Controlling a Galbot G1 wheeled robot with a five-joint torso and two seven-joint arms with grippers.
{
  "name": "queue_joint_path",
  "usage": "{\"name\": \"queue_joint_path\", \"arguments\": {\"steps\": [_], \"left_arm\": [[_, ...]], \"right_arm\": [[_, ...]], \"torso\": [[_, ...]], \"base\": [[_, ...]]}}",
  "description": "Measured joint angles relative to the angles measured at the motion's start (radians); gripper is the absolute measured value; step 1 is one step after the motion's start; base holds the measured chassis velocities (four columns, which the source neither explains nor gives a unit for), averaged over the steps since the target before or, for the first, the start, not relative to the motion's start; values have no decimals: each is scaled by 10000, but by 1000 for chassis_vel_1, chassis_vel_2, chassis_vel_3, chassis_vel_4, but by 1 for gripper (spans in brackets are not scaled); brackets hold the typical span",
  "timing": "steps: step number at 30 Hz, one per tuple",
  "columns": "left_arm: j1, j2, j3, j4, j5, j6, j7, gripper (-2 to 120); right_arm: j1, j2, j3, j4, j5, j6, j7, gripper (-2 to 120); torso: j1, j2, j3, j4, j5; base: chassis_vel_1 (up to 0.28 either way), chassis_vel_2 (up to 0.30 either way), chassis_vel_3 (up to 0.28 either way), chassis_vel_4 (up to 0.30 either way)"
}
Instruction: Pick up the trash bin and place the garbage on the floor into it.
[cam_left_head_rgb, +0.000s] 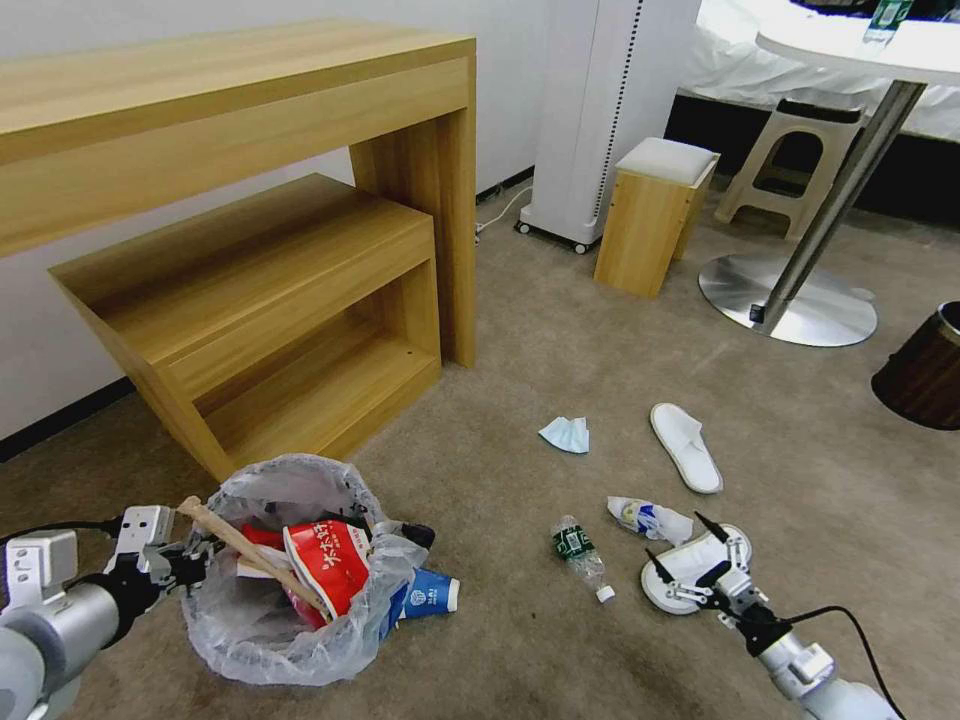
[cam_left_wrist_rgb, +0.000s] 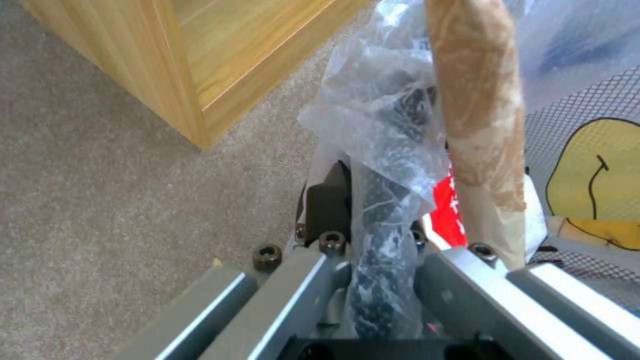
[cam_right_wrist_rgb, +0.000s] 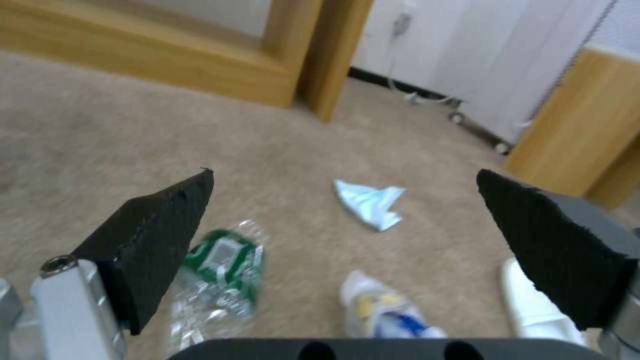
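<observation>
**A:** So here's where we are. Our left gripper (cam_left_head_rgb: 190, 570) is clamped on the rim of the trash bin (cam_left_head_rgb: 290, 610), pinching the mesh wall and the clear liner together (the left wrist view shows the rim running right between the jaws). The bin sits low on the beige floor (cam_left_head_rgb: 520, 330) in front of the wooden shelf unit (cam_left_head_rgb: 270, 320), already stuffed with a red wrapper (cam_left_head_rgb: 330, 565) and a wooden stick (cam_left_head_rgb: 250, 548), with a blue-white paper cup (cam_left_head_rgb: 432, 592) outside against the side.

**B:** And the right gripper (cam_left_head_rgb: 700, 560)?

**A:** Spread wide, hovering just above the nearer white slipper (cam_left_head_rgb: 668, 580). Between it and the bin lie the small bottle (cam_left_head_rgb: 578, 548) and a crumpled wrapper (cam_left_head_rgb: 648, 518). The light-blue mask (cam_left_head_rgb: 566, 434) and the other slipper (cam_left_head_rgb: 686, 445) are farther out.

**B:** Which one do we grab?

**A:** Judging from the right wrist view, the bottle (cam_right_wrist_rgb: 220, 280) and wrapper (cam_right_wrist_rgb: 387, 310) both sit between the open pads (cam_right_wrist_rgb: 160, 240), so we'd say pick one and centre on it. Crushed plastic will skid if we close off-centre, so we come straight down, pads either side of the bottle's body, not the cap.

**B:** Anything on the bin side?

**A:** Keep it level. That stick pokes over the rim near our left gripper, and a tilt might spill it.
</observation>
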Motion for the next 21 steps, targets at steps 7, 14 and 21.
{"name": "queue_joint_path", "arguments": {"steps": [7,14,21], "left_arm": [[-10,-87,13,-29,11,0,-11,0],[-112,-172,133,-20,29,7,-33,0],[-62,-265,126,-10,48,13,-9,0]], "right_arm": [[407,-3,-720,-529,54,0,-20,100],[756,150,-1451,-1039,136,0,-14,100],[1103,316,-2245,-1591,167,0,-13,100]], "torso": [[0,0,0,0,0],[0,0,0,0,-1],[0,0,0,0,-1]], "base": [[0,0,0,0],[0,0,0,0],[0,0,0,0]]}}
